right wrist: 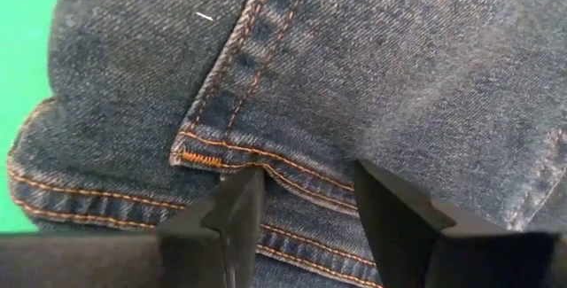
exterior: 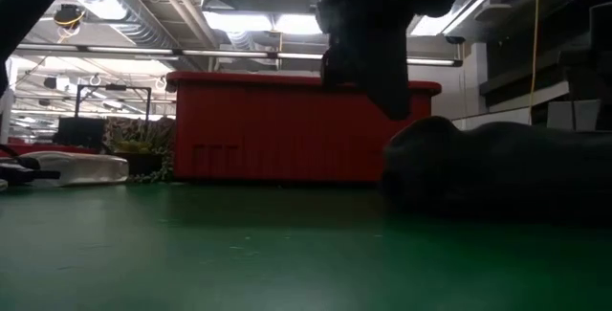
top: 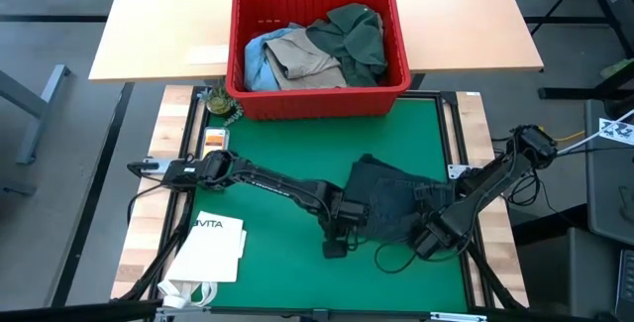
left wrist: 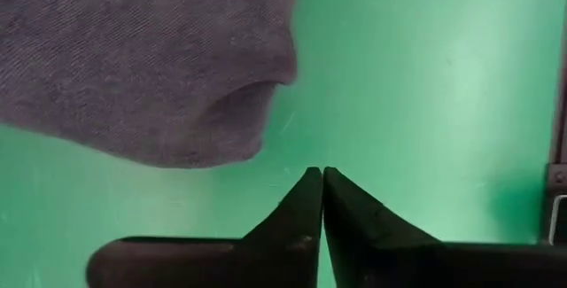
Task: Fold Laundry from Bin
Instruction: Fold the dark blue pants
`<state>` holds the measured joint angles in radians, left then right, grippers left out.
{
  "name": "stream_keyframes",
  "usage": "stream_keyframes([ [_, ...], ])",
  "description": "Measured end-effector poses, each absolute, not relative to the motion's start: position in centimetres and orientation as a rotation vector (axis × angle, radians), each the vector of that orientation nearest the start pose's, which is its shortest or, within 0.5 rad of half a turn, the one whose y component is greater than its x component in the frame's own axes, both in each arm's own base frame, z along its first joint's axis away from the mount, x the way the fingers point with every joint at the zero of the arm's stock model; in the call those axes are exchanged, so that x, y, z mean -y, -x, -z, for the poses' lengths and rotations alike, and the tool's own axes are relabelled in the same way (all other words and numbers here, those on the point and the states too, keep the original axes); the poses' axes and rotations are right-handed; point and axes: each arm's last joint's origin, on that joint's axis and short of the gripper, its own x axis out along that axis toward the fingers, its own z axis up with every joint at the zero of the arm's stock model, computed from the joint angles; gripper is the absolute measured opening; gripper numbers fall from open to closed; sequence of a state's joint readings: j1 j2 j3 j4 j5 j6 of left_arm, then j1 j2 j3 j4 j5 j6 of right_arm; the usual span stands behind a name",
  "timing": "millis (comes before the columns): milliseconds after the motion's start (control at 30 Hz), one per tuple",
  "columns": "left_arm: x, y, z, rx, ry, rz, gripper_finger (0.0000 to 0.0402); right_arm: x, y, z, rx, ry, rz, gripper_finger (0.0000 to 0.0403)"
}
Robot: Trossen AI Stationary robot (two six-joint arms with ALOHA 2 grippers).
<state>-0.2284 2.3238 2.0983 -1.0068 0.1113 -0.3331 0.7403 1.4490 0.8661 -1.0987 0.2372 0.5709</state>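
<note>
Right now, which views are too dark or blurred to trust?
Low view: backlit by ceiling lights, the jeans and arm above are mere silhouettes. Left wrist view: the fabric is soft, out of focus. Right wrist view: sharp, stitching clear. High view: evenly lit, bin plain.

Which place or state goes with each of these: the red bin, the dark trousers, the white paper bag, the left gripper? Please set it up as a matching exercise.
Things:
1. red bin
2. dark trousers
3. white paper bag
4. left gripper

Places or states:
a. fingers shut, over bare green mat beside the trousers' edge
b. lying on the mat between the two arms
c. at the mat's far edge, holding garments
d. on the mat's near left corner

Pairs: 1-c, 2-b, 3-d, 4-a
</note>
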Motion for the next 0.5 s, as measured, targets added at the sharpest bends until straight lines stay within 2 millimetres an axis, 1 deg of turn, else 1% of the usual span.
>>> stream_keyframes([
  [100,11.4,-47.1,-20.9,-1.274,0.209,0.083,0.0039,-14.1,-16.3,-18.5,-1.502,0.33,0.049,0.0179],
  [200,11.5,-47.0,-20.8,-1.276,0.203,0.055,0.008,-14.1,-16.3,-18.6,-1.509,0.321,0.042,0.0179],
  [267,11.8,-46.8,-20.5,-1.289,0.229,0.034,0.0106,-14.1,-16.3,-18.5,-1.51,0.32,0.041,0.0179],
  [367,11.9,-46.5,-19.7,-1.316,0.306,-0.041,0.0136,-14.1,-16.3,-18.5,-1.509,0.319,0.04,0.0179],
  [500,11.7,-46.4,-18.1,-1.318,0.435,-0.153,0.0152,-14.1,-16.4,-18.6,-1.508,0.319,0.041,0.0179],
])
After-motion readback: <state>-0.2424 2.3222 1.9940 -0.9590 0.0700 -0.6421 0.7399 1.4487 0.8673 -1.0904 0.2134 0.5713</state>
